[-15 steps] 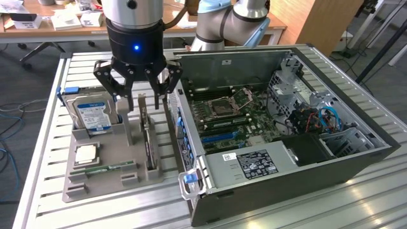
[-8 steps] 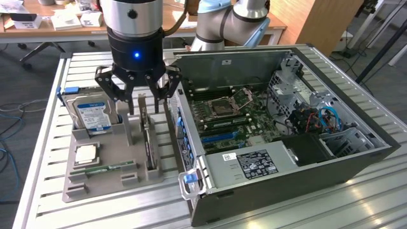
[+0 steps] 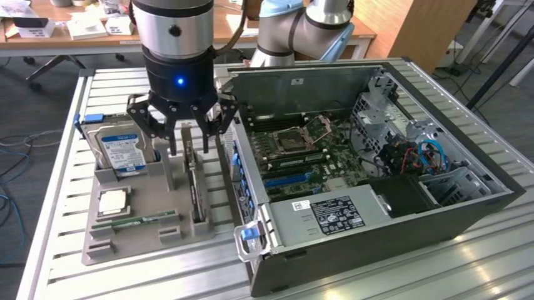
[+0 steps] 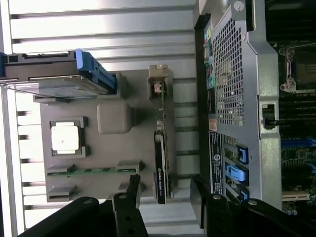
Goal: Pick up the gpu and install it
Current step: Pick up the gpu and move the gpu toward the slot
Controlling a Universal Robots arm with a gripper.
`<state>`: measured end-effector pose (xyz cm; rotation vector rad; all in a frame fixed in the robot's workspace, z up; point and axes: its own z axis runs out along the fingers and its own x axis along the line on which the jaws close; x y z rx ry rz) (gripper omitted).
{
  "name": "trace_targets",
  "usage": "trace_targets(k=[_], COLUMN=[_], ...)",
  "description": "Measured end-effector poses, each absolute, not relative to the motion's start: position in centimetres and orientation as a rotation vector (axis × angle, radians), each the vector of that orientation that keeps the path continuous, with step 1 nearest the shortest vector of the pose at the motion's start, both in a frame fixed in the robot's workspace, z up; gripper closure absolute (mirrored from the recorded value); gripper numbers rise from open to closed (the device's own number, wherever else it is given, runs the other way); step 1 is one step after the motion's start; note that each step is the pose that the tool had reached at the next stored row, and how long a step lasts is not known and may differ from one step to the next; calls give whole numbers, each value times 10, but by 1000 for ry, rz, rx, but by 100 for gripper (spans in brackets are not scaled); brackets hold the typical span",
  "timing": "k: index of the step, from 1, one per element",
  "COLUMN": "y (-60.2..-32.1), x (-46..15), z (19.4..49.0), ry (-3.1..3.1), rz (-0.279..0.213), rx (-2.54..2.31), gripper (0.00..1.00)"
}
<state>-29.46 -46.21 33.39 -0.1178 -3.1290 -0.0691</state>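
Grey tray (image 3: 150, 195) stands your gpu (image 3: 197, 187) on edge for a clean pinch | end effector (image 3: 196, 145) hangs above it, jaws wide, empty.

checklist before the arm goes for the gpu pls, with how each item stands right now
1. Gripper open: ok, jaws spread wide and holding nothing.
2. Gripper lined up with the gpu: ok, in the wrist view the card runs between the two fingers.
3. gpu seated for pickup: ok, it stands on edge in the grey holder, not yet gripped.
4. Neighbours out of the fingers' way: ok, the hard drive and memory stick sit off to the side.
5. Computer case ready: ok, its side is open and the motherboard is exposed.
6. Target slot free: cannot tell.
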Motion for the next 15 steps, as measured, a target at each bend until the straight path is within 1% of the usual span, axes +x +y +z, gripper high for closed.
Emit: trace_targets(k=[15], y=[-462], x=[-295], z=[315], ry=[-3129], rz=[-67], rx=[-116], gripper=[47])
